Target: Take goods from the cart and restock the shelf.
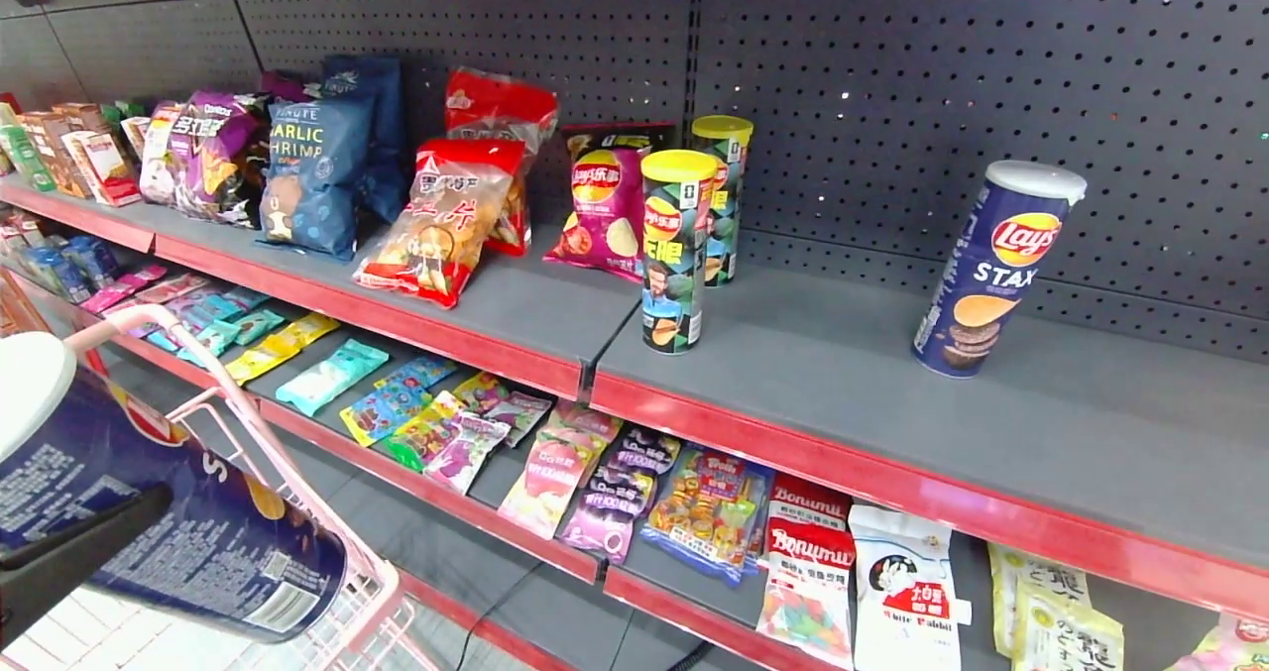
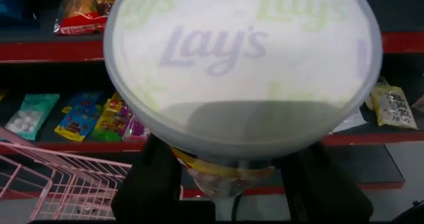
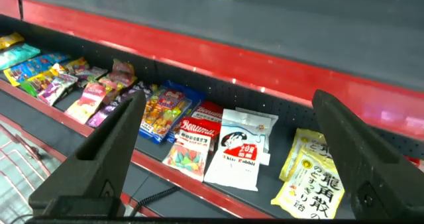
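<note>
Grey metal shelf (image 1: 813, 364): mid-restock.
Left end effector (image 2: 238, 184): grips white-lidded blue cardboard tube (image 1: 198, 532).
Right end effector (image 3: 228, 158): gaping, empty.
Next: stand it beside shelved twin tube (image 1: 996, 270).

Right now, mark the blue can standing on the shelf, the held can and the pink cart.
standing blue can (image 1: 996, 270): head view, label middle.
held can (image 2: 242, 58): left wrist view, lid centre.
pink cart (image 1: 372, 567): head view, top rim.

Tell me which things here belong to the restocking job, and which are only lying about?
Belonging to the job:
- blue chip can, held in the left gripper
- pink cart
- upper shelf
- matching blue can standing on it
- right gripper, open and empty

Only lying about:
- yellow-lidded cans
- snack bags
- candy packets lower down
</note>
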Motion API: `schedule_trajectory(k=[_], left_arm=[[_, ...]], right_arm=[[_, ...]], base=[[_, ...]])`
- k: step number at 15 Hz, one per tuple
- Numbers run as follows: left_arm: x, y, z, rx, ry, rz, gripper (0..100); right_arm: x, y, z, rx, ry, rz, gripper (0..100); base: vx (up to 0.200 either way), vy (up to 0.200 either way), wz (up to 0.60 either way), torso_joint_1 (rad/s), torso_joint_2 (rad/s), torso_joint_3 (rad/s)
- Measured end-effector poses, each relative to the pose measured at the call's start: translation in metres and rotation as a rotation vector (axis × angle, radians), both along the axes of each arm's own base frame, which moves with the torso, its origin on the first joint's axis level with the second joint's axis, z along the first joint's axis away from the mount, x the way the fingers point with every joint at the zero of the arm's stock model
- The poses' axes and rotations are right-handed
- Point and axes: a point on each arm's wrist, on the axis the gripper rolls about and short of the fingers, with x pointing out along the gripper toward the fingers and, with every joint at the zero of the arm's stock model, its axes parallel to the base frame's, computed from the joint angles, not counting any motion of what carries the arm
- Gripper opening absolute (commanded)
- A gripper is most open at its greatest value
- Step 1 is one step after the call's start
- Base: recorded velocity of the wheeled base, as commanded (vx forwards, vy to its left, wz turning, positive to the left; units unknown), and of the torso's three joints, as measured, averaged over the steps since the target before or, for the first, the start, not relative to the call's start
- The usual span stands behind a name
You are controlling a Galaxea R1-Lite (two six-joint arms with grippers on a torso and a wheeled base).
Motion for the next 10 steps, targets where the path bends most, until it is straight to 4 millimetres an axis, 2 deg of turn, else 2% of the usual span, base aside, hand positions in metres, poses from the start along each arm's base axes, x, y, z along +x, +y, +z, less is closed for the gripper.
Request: schedule_trajectory(k=[10], left_arm=[[-0.0001, 0.0000, -0.0030, 0.020, 0.001, -0.004, 0]], right_arm=[[0.0000, 0.0000, 0.0000, 0.000, 0.000, 0.001, 100]], base=[[0.000, 0.000, 0.00, 0.164, -0.37, -0.208]])
